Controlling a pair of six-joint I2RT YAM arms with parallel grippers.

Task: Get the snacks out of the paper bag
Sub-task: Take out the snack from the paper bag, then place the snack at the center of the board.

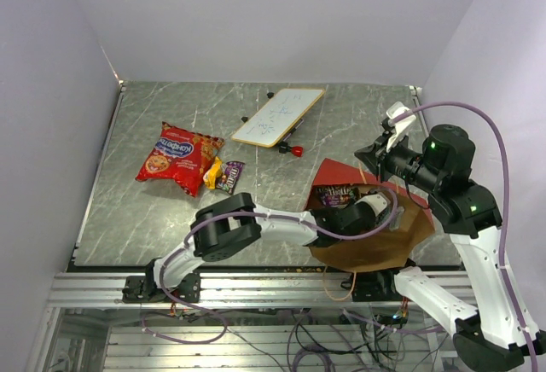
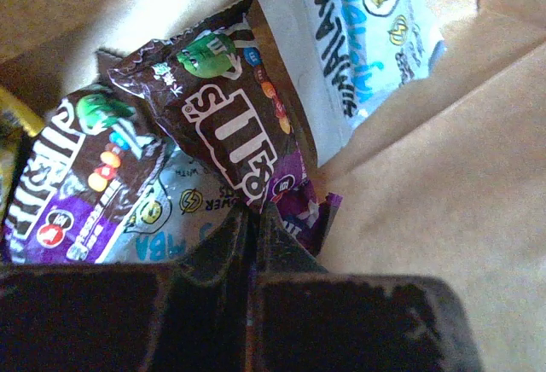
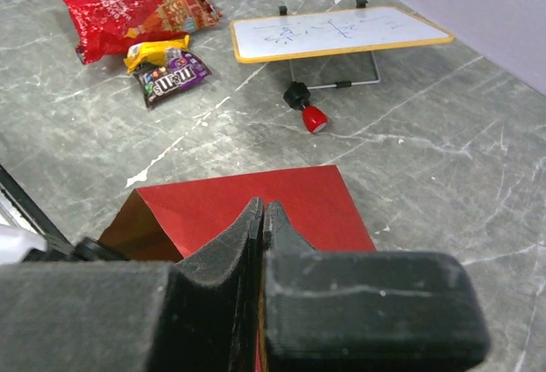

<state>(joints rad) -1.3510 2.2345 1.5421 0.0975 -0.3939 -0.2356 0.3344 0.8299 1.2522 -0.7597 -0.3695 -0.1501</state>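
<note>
Top external view showed the red paper bag (image 1: pixel 333 171) lying at the near right of the grey marbled counter (image 1: pixel 136 218), its brown kraft inside showing, with the left arm reaching into it. Inside the bag, the left wrist view had the left fingers (image 2: pixel 222 257) pressed together on the purple lower edge of a brown M&M's packet (image 2: pixel 222 116). Another M&M's packet (image 2: pixel 60 184) lay just left of it, a light blue packet (image 2: pixel 358 39) up to the right, and a pale blue wrapper (image 2: pixel 171 214) underneath. Well apart from the bag, at the far left of the counter, lay a glossy red chip bag (image 1: pixel 175 154), with a yellow packet (image 1: pixel 212 171) touching its corner and a dark candy packet (image 1: pixel 231 177) just beside that. The right fingers (image 3: pixel 222 261) were pressed together on nothing, hovering over the bag's red outside. A yellow-rimmed white board (image 1: pixel 279 116) and a red-capped marker (image 1: pixel 293 149) sat farther back.
</note>
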